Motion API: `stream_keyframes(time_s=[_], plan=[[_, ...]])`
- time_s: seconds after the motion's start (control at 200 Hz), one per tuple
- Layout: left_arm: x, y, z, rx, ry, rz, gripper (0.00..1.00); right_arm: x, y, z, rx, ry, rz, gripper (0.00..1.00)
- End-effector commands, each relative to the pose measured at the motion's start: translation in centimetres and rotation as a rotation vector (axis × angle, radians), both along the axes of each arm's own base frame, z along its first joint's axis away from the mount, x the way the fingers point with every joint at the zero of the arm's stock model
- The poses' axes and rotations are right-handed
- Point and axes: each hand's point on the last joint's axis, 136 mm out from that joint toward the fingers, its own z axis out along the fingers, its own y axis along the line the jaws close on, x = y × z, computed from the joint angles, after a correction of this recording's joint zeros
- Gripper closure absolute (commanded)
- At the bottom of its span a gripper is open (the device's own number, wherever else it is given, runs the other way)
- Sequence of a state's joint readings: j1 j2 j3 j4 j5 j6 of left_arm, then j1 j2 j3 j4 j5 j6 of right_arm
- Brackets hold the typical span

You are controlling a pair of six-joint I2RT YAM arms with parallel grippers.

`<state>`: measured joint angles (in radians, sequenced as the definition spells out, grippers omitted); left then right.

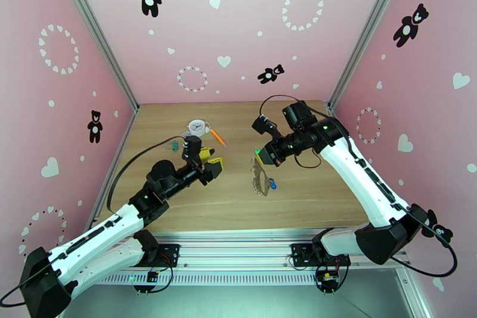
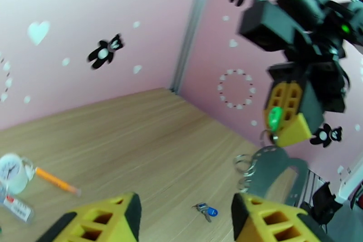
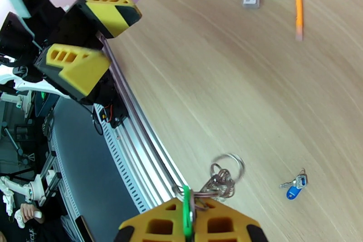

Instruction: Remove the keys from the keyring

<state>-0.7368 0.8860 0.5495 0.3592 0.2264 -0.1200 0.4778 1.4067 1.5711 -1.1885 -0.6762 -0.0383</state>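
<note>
Right fingers (image 3: 218,224) clenched on green-tagged key (image 3: 186,209), keyring (image 3: 224,175) dangling from it; blue-tagged key (image 3: 294,187) lies free on bench (image 3: 236,75). Left fingers (image 2: 104,220) spread, empty: should pinch keyring firmly, then work key off.

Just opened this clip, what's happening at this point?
The right gripper is shut on the green-tagged key, held above the table, with the keyring dangling beneath it. The blue-tagged key lies loose on the wood, apart from the ring, so it looks already removed. The left gripper is open and empty, facing the keyring.
</note>
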Motion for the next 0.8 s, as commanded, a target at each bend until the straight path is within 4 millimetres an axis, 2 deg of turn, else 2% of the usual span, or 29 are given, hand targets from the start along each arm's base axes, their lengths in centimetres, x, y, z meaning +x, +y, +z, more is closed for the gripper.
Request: stream_keyframes(time_s=[0.0,0.205,0.526,0.696,0.796], plan=[[-3.3,-2.0,1.2,0.039,-0.236,-0.181,0.43,-1.7,0.7,1.4,0.057,0.054,0.070,1.00],[-4.4,-3.7,0.7,0.088,-0.319,-0.275,0.47,-2.9,1.6,2.0,0.124,0.104,0.159,1.00],[-4.6,-5.2,0.4,0.124,-0.365,-0.332,0.49,-3.3,2.7,2.2,0.182,0.199,0.203,1.00],[-4.1,-5.9,0.6,0.130,-0.381,-0.315,0.48,-3.7,2.8,2.3,0.209,0.225,0.197,1.00],[-3.1,-6.1,0.8,0.134,-0.375,-0.276,0.49,-3.8,2.9,2.4,0.221,0.231,0.197,1.00]])
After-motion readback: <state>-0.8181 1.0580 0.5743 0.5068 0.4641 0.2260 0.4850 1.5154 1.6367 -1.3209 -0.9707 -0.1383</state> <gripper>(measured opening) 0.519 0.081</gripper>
